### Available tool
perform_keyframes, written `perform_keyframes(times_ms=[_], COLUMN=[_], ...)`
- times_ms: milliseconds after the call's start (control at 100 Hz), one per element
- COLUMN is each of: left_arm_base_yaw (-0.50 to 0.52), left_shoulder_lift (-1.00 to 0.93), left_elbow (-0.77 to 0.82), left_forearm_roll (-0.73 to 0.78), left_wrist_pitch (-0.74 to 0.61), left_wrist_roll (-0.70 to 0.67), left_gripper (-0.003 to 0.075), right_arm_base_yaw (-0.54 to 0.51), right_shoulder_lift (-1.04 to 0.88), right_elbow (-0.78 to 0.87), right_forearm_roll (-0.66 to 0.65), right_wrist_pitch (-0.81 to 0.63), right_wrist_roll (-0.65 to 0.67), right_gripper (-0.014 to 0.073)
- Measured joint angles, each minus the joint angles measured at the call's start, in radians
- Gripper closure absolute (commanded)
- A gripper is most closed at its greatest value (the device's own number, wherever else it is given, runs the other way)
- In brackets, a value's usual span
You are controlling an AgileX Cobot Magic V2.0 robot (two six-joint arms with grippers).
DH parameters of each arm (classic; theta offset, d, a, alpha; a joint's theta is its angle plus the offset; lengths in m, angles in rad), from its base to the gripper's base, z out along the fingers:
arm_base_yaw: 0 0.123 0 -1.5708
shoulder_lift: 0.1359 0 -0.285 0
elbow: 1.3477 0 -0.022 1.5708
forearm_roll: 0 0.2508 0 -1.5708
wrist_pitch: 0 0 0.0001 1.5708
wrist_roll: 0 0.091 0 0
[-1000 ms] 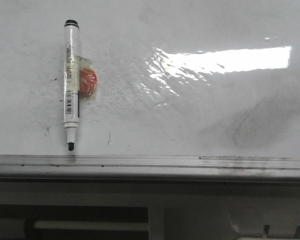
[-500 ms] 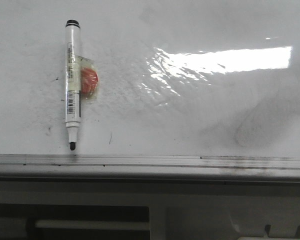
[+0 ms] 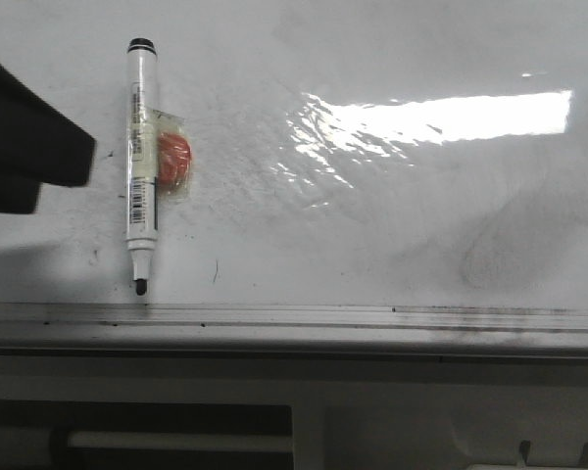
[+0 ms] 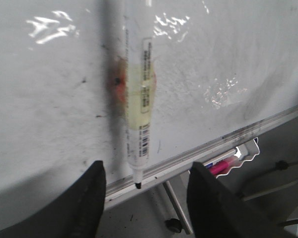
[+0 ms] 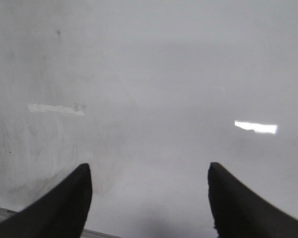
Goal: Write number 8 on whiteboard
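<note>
The whiteboard [image 3: 392, 225] fills the front view, glossy white with grey smudges and small specks. No number 8 shows on it. A white marker [image 3: 140, 147] with a black tip hangs tip-down on the board, held by clear tape over a red round magnet [image 3: 173, 160]. My left gripper [image 4: 148, 166] is open and empty, and the marker [image 4: 141, 99] lies ahead between its fingers, untouched. A dark part of the left arm [image 3: 24, 147] shows at the front view's left edge. My right gripper [image 5: 149, 166] is open and empty over bare board [image 5: 149, 74].
A grey metal rail [image 3: 372, 315] runs along the board's lower edge. In the left wrist view a wavy-edged tray with a pink marker [image 4: 223, 165] sits under the rail, beside a stand leg with a wheel [image 4: 175, 225].
A dark part of my left arm has come into the front view from the left edge, towards the marker. The marker and the magnet have not moved.
</note>
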Motion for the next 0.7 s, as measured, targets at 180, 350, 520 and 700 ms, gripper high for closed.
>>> perform_keyframes(times_ms=[180, 350, 520, 700], left_arm_base_yaw=[-0.121, -0.134, -0.134, -0.138], left_shoulder_lift=[0.122, 0.199, 0.221, 0.221], left_elbow=[-0.004, -0.004, -0.004, -0.004], left_forearm_roll=[-0.086, -0.142, -0.152, -0.152], left_wrist_pitch=[-0.125, -0.165, -0.218, -0.229], left_wrist_roll=[0.0, 0.0, 0.002, 0.002], left_gripper=[0.0399, 0.0559, 0.074, 0.0741], right_arm_base_yaw=[0.0, 0.0, 0.009, 0.04], right_shoulder_lift=[0.007, 0.009, 0.009, 0.009], right_elbow=[0.0, 0.0, 0.0, 0.0], right_forearm_roll=[-0.001, -0.001, -0.001, 0.0], right_wrist_pitch=[-0.022, -0.024, -0.024, -0.024], right_wrist_roll=[0.0, 0.0, 0.0, 0.0], right_gripper=[0.0157, 0.0157, 0.0157, 0.0157])
